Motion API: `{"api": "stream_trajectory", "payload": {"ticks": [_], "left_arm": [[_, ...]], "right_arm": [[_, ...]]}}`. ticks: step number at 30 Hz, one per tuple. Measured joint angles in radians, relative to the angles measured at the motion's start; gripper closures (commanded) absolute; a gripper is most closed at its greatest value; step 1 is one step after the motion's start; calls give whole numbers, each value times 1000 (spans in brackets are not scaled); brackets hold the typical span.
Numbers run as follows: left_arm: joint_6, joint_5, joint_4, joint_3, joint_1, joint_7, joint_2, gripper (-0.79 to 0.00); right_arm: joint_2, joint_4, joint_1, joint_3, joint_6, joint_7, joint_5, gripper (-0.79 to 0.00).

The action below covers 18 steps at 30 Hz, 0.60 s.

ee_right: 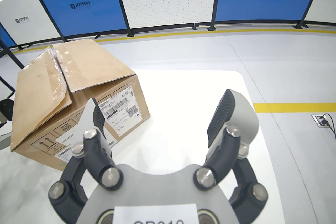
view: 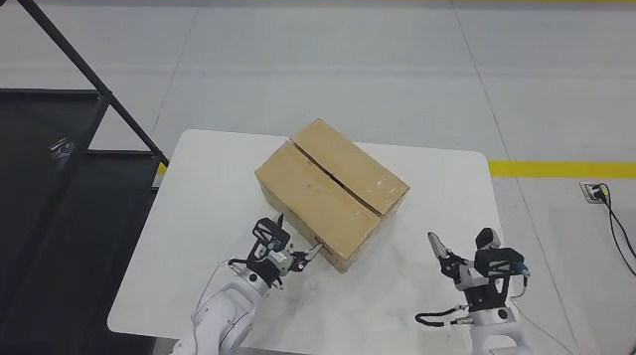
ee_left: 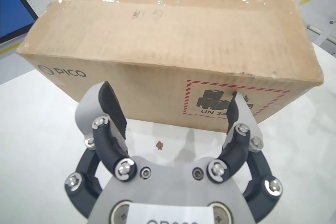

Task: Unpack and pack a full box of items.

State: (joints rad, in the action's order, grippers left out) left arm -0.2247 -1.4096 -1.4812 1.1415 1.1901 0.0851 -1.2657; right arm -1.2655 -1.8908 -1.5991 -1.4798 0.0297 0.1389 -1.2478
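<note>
Left end effector [view: 299,235], wide open, sits lower left of the top view just at the near wall of the cardboard box [view: 333,191], which stands mid-frame on the white surface [view: 442,196] with its flaps down but loose, probably staged to lift a flap, while the right end effector [view: 458,241], also open, waits lower right, well apart.

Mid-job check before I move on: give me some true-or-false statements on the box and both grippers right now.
1. The cardboard box stands on the white table, its top flaps folded over. True.
2. The left gripper is shut on a flap. False: it is open, facing the box's side, gripping nothing.
3. The right gripper is open, apart from the box. True.
4. Tape seals the flaps tightly shut. False: the seam gapes and a flap edge is lifted.
</note>
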Motion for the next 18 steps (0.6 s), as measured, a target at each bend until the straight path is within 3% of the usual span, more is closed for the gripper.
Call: {"api": "stream_trajectory", "payload": {"ticks": [9, 18], "left_arm": [[16, 17, -4, 9, -16, 16, -5, -785], [72, 105, -65, 199, 78, 76, 19, -785]], "right_arm": [[13, -33, -21, 57, -120, -75, -258, -785], [6, -20, 50, 194, -176, -194, -383, -785]]}}
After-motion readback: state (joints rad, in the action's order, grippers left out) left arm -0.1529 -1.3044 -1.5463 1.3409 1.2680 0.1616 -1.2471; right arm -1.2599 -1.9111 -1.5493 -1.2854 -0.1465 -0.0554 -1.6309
